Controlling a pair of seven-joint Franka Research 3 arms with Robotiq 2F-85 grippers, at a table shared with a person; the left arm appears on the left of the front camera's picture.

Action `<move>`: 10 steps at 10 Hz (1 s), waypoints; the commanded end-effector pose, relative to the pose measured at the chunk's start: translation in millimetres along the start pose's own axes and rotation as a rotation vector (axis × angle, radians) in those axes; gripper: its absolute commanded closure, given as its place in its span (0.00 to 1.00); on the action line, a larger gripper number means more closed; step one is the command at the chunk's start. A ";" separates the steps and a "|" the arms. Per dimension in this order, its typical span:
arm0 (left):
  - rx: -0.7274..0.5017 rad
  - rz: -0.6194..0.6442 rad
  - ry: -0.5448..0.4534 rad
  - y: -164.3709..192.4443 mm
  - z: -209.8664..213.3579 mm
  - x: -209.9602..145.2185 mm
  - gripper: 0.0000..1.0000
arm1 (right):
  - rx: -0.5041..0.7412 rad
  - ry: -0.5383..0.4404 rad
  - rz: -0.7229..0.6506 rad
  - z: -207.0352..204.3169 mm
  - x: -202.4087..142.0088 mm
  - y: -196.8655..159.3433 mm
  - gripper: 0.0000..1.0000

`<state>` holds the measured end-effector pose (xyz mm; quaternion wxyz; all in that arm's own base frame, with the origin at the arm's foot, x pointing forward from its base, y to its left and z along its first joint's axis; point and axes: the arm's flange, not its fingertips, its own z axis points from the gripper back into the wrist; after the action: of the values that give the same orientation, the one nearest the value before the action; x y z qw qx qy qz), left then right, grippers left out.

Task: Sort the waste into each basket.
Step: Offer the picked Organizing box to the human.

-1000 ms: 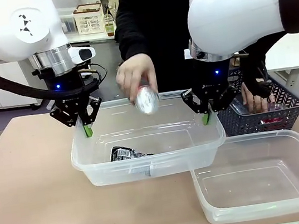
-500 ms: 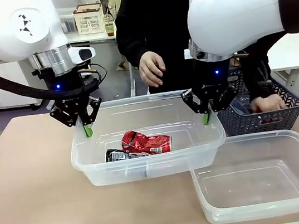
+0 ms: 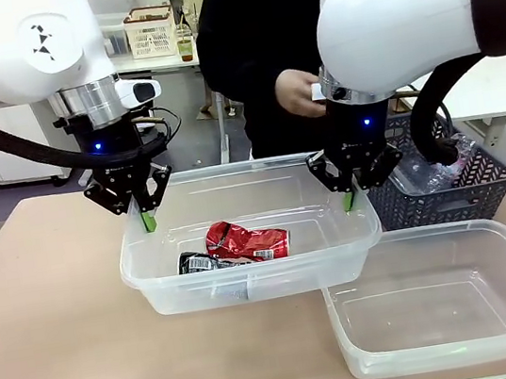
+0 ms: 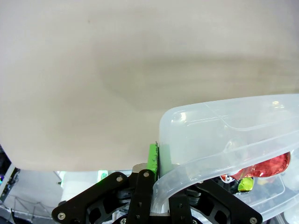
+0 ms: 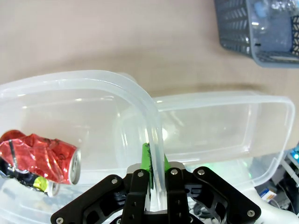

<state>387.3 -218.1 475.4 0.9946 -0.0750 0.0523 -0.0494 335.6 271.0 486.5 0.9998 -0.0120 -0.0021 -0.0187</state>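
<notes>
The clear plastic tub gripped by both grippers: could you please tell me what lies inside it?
A crushed shiny red can lies in the clear plastic tub, partly hiding a small dark can beside it.

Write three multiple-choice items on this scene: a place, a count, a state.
1. Where does the crushed red can lie? A in the held clear tub; B in the lattice basket; C on the table.
2. How many cans are in that tub? A one; B two; C four.
3. What does the left gripper do? A hangs open; B grips the tub's rim; C holds a bottle.
Key: A, it lies on the tub's floor; B, the crushed red can beside a dark can; B, its fingers pinch the rim.
</notes>
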 end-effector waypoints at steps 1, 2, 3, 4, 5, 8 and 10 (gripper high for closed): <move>0.003 -0.007 -0.003 0.8 0.8 -4.7 0.96 | -0.001 0.003 -0.007 4.8 -1.5 4.2 0.95; 0.003 -0.007 -0.003 0.8 0.8 -4.7 0.96 | -0.001 0.003 -0.007 4.8 -1.5 4.2 0.95; 0.003 -0.007 -0.003 0.8 0.8 -4.7 0.96 | -0.001 0.003 -0.007 4.8 -1.5 4.2 0.95; 0.003 -0.007 -0.003 0.8 0.8 -4.7 0.96 | -0.001 0.003 -0.007 4.8 -1.5 4.2 0.95; 0.003 -0.007 -0.003 0.8 0.8 -4.7 0.96 | -0.001 0.003 -0.007 4.8 -1.5 4.2 0.95; 0.003 -0.007 -0.003 0.8 0.8 -4.7 0.96 | -0.001 0.003 -0.007 4.8 -1.5 4.2 0.95; 0.003 -0.007 -0.003 0.8 0.8 -4.7 0.96 | -0.001 0.003 -0.007 4.8 -1.5 4.2 0.95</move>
<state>387.3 -218.1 475.4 0.9946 -0.0749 0.0523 -0.0494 335.5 271.0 486.5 0.9998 -0.0121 -0.0020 -0.0187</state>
